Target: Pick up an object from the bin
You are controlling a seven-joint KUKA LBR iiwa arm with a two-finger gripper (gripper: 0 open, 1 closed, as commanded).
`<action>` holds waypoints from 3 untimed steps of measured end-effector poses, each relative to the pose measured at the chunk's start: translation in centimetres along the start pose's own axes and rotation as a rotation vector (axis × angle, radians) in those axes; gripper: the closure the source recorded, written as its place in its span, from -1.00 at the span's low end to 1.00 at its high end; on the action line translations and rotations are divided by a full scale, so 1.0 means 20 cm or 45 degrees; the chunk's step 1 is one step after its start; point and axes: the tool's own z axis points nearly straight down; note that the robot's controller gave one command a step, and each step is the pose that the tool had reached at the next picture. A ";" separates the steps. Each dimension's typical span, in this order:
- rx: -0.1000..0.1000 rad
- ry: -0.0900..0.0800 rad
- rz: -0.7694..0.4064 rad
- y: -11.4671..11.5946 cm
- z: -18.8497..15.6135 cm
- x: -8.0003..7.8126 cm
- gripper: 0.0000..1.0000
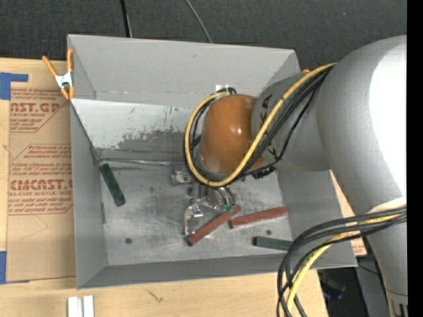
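Red-brown stick (210, 228) is the thing nearest to the end effector (206, 207). It lies on the bin (142, 226) floor just below it in the frame, a little right of the lower middle. Its long axis is tilted: the lower end points to the lower left and the upper end rises to the right, where it comes close under the metal tip of the tool. The end effector hangs low over this upper part, below the orange cover (228, 134) of the wrist. Whether it is released or clenched I cannot tell, and I do not see the stick grasped.

A second red-brown stick (259, 217) lies just to the right, almost in line with the first and less tilted. Further out, a dark green stick (269, 243) rests at the lower right, and another dark green stick (112, 184) is well apart at the left wall.

I judge that a grasp must close across the tilted axis of the first stick.
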 end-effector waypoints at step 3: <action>0.002 -0.006 0.092 -0.19 -0.12 0.31 -1.00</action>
